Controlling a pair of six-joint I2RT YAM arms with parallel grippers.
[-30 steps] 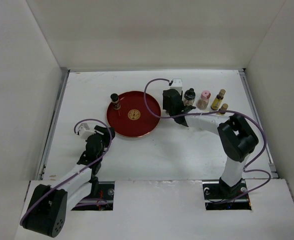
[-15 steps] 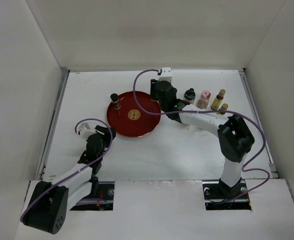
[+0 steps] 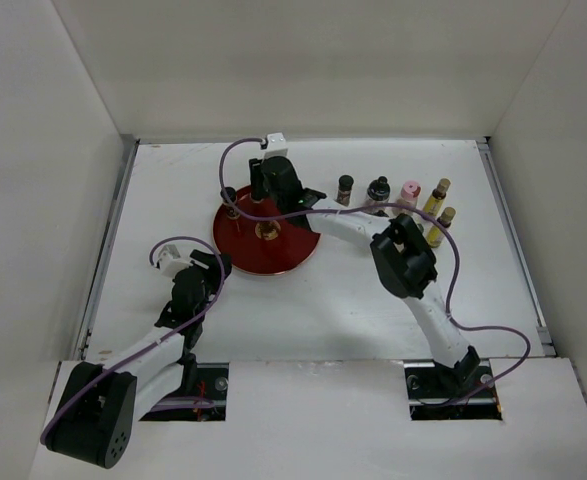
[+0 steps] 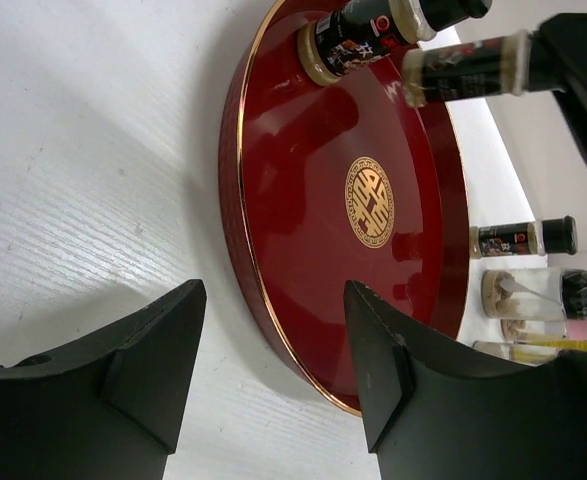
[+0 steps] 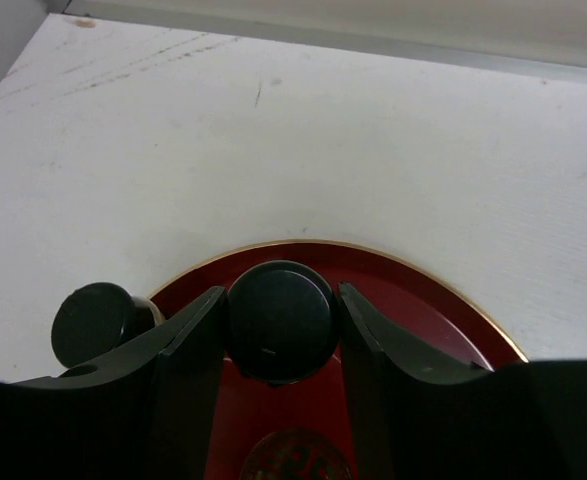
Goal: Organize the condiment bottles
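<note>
- The right gripper (image 5: pixel 278 300) is clamped on a dark-capped bottle (image 5: pixel 280 328) over the red tray (image 5: pixel 428 290).
- A second bottle (image 5: pixel 95 322) stands just to its left, and other bottles (image 3: pixel 378 190) line up to its right.
- The left gripper (image 4: pixel 268 370) has its fingers apart, with the tray rim just ahead.

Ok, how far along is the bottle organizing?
Done: one dark-capped brown jar stands on the round red tray. In hand: the right fingers grip a second dark-capped jar over that tray. Left: five bottles, a pink-capped one among them, stand on the white table. The left fingers are open.
</note>
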